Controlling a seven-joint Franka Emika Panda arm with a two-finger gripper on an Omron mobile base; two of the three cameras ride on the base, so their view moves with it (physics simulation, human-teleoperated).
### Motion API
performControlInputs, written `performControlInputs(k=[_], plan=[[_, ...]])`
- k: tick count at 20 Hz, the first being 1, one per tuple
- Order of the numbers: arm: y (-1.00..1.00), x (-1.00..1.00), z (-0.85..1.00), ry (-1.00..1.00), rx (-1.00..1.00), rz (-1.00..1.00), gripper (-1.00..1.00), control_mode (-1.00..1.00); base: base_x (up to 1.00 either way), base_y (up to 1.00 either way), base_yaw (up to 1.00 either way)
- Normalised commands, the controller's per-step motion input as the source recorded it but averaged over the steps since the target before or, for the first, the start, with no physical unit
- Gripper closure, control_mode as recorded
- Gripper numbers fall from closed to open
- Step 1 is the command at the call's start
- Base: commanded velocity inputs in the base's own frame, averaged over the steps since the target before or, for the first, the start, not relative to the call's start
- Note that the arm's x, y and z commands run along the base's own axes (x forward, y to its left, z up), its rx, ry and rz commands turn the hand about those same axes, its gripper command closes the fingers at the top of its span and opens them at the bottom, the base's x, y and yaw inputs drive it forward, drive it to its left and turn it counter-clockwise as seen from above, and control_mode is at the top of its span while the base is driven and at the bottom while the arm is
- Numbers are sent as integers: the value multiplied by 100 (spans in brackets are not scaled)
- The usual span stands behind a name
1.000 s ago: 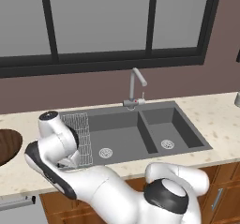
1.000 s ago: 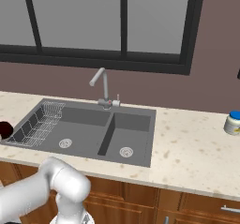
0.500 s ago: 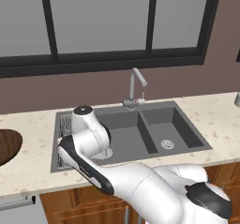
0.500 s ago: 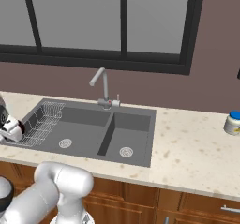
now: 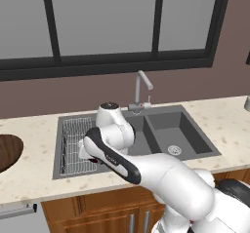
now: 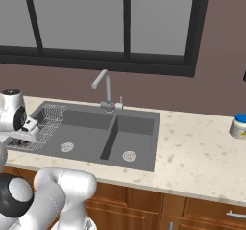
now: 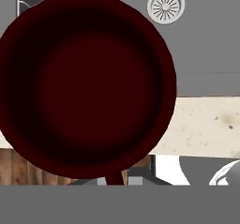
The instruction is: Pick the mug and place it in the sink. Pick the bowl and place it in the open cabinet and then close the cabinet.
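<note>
1 mug (image 7: 86, 82), 1 bowl (image 5: 7, 151), 1 sink (image 6: 120, 135) with 2 basins and 2 drains, 1 faucet (image 5: 141, 90), 1 wire rack (image 5: 75, 142), 1 jar (image 6: 238, 126).

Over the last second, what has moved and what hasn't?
The arm has swung from the counter left of the sink across to its left basin, carrying the mug. The tool, shut on the mug, now hangs over the wire rack at the basin's front edge. Nothing was let go. The bowl on the left counter, the faucet and the jar on the right stayed put; the base did not drive.
</note>
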Motion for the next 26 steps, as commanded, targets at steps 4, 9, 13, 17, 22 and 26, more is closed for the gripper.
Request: performControlInputs(k=[4, 9, 13, 17, 22, 26], plan=[[-3, 29, 3, 7, 0, 3, 100, -100, 0, 0, 0], [0, 17, 1, 4, 0, 2, 100, -100, 0, 0, 0], [-3, 6, 3, 2, 0, 0, 100, -100, 0, 0, 0], [-4, 13, 8, 0, 0, 0, 100, -100, 0, 0, 0], [-20, 19, 1, 1, 0, 0, 100, -100, 0, 0, 0], [-39, 7, 0, 0, 0, 0, 100, -100, 0, 0, 0]])
